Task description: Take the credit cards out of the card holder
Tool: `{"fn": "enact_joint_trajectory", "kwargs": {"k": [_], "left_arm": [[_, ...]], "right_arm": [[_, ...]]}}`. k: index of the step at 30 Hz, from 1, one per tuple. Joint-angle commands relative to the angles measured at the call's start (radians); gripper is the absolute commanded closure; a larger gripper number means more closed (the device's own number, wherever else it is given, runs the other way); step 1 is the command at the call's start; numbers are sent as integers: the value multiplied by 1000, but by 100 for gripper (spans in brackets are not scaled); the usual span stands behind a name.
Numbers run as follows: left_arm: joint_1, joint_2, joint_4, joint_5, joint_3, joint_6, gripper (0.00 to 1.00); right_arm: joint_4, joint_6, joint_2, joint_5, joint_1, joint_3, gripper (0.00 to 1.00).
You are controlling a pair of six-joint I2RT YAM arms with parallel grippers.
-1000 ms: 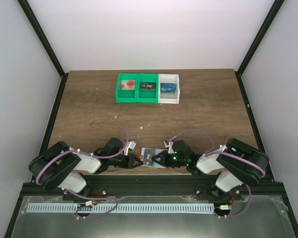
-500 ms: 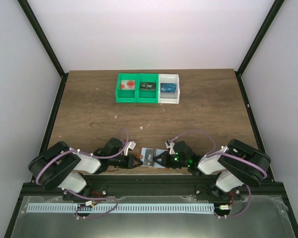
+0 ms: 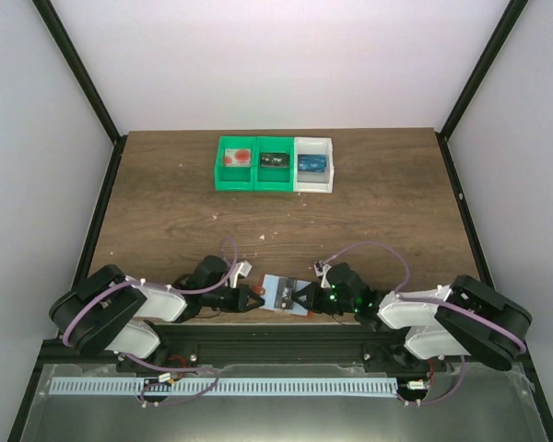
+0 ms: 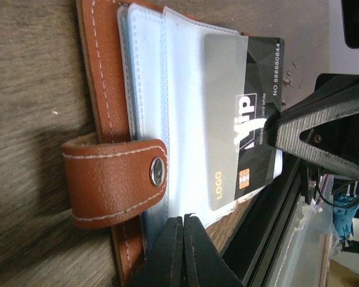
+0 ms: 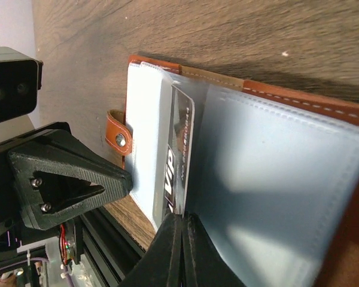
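The card holder [image 3: 276, 291] lies open at the table's near edge, between my two grippers. In the left wrist view its orange-brown cover and snap strap [image 4: 107, 179] frame pale blue sleeves. A black credit card [image 4: 260, 113] marked VIP sticks partly out of a sleeve. My left gripper [image 4: 183, 220] is shut on the edge of a pale sleeve of the holder. My right gripper [image 5: 182, 218] is shut on the edge of the black card [image 5: 180, 143], beside the holder's pale inner panel [image 5: 287, 179]. No blue card shows.
A row of two green bins [image 3: 254, 164] and one white bin [image 3: 314, 164], each holding a small item, stands at the back of the table. The black rail [image 3: 276, 336] runs just below the holder. My right fingers [image 4: 311, 128] show in the left wrist view.
My right arm has pulled back to the right, and the card has slid further out of its sleeve. More of the holder's pale inside shows. The left gripper has held its place.
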Motion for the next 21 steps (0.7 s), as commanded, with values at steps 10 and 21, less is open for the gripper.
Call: {"fn": "enact_joint_trajectory", "kwargs": {"k": [10,21], "left_arm": [[-2,-42,-68,-18,18,-6,93],[-12,-253,-116,15,78,-85,54]], "right_arm": [[-397,-34,-275,160,5,48,100],[-497,28,-400,192,6,110,100]]}}
